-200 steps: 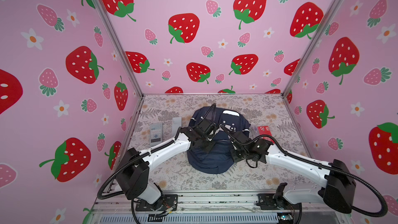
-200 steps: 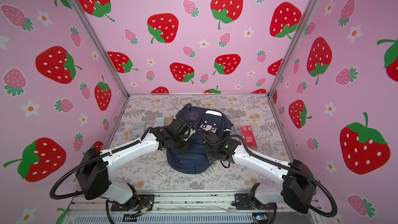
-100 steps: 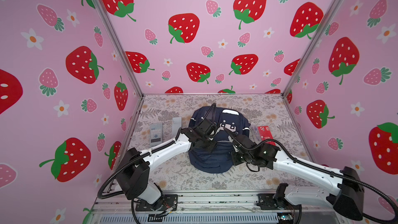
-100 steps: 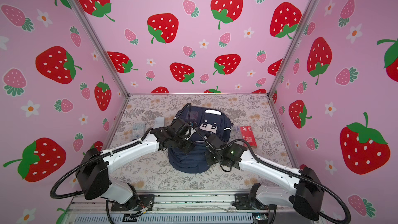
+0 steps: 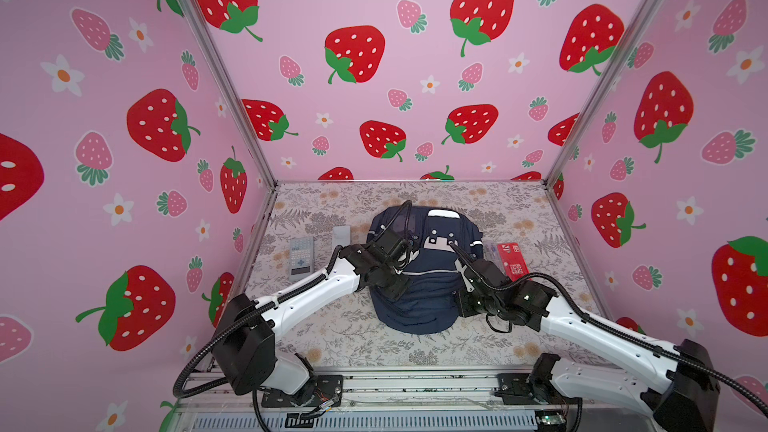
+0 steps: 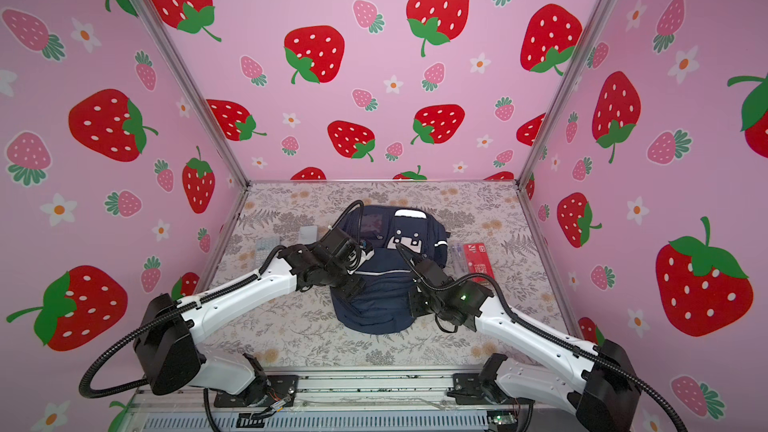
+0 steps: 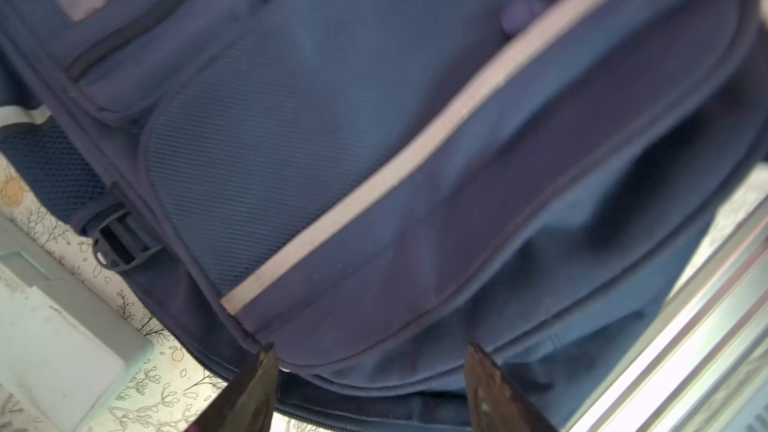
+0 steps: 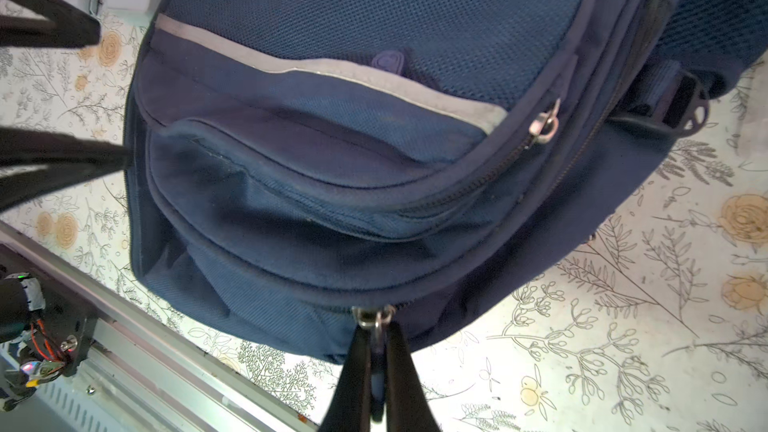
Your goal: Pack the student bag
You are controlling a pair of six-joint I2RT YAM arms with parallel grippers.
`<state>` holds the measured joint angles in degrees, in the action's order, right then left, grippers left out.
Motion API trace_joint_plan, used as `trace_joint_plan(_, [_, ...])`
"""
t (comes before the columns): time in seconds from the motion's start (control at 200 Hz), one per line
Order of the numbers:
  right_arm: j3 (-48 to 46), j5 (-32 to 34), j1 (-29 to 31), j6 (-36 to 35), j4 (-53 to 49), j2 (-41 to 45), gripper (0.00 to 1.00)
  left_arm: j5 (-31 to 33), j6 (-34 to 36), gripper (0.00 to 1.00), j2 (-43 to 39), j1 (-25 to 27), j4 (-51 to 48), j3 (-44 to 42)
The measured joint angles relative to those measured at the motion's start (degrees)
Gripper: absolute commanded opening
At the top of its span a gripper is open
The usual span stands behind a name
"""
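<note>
On the counter (image 5: 353,338), between the arms, the student bag (image 5: 419,288) lies with a calculator (image 5: 301,257) and red packet (image 5: 514,259) unpacked beside it, so packing has barely begun. Only the right wrist view shows the right hand (image 8: 376,338) pinched shut on a zip pull (image 8: 374,317); the left hand (image 7: 370,367) gapes empty at the bag's edge.

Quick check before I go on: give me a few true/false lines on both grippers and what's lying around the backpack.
1. The right gripper is shut on a zipper pull of the backpack. True.
2. The left gripper is clamped on bag fabric. False: its fingers stand apart over the backpack, gripping nothing.
3. A calculator lies on the table, left of the backpack. True.
4. The red packet is inside the backpack. False: it lies on the table, right of the backpack.
</note>
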<state>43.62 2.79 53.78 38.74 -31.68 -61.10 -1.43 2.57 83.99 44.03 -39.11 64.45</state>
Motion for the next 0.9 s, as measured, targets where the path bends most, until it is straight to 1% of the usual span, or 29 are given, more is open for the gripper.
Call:
trace_joint_plan(0.125, [-0.5, -1.0, -1.6, -0.7, 0.1, 1.1, 0.00, 1.3, 2.8, 0.71, 2.5, -0.4, 0.0, 0.0])
trace_joint_plan(0.24, [-1.4, -1.8, -2.3, -1.2, 0.6, 2.2, 0.00, 3.0, 4.4, 0.64, 5.7, -0.9, 0.3, 0.1])
trace_joint_plan(0.29, [-1.8, -2.1, -2.3, -1.3, 0.9, 2.5, 0.00, 3.2, 5.2, 0.57, 6.5, -1.0, 0.6, 0.2])
trace_joint_plan(0.33, [-2.0, -2.2, -2.3, -1.3, 0.9, 2.6, 0.00, 3.2, 5.7, 0.48, 7.1, -1.0, 0.7, 0.5])
trace_joint_plan(0.35, [-2.1, -2.2, -2.3, -1.3, 0.9, 2.6, 0.00, 3.1, 5.8, 0.40, 7.4, -1.0, 0.6, 0.7])
trace_joint_plan(0.435, [-2.2, -2.5, -2.4, -1.5, 1.0, 2.7, 0.00, 1.9, 6.6, 0.00, 8.4, -1.0, 0.7, 2.0])
trace_joint_plan(0.53, [-2.2, -2.8, -2.5, -2.3, 1.2, 2.7, 0.00, 0.8, 6.6, 0.00, 8.3, -1.4, 0.7, 3.3])
trace_joint_plan(0.63, [-1.9, -2.7, -1.8, -3.1, 0.4, 2.5, 0.00, -1.4, 4.9, 0.00, 6.3, -2.4, 1.2, 3.6])
trace_joint_plan(0.765, [1.3, -1.7, 2.9, -4.0, -0.9, 0.9, 0.00, -5.4, 1.3, 0.00, 3.0, -3.0, 1.0, 6.0])
trace_joint_plan(0.895, [6.5, -0.4, 7.3, -4.1, -0.9, -2.1, 0.00, -7.6, -1.7, 0.00, 2.8, -1.5, 0.5, 8.7])
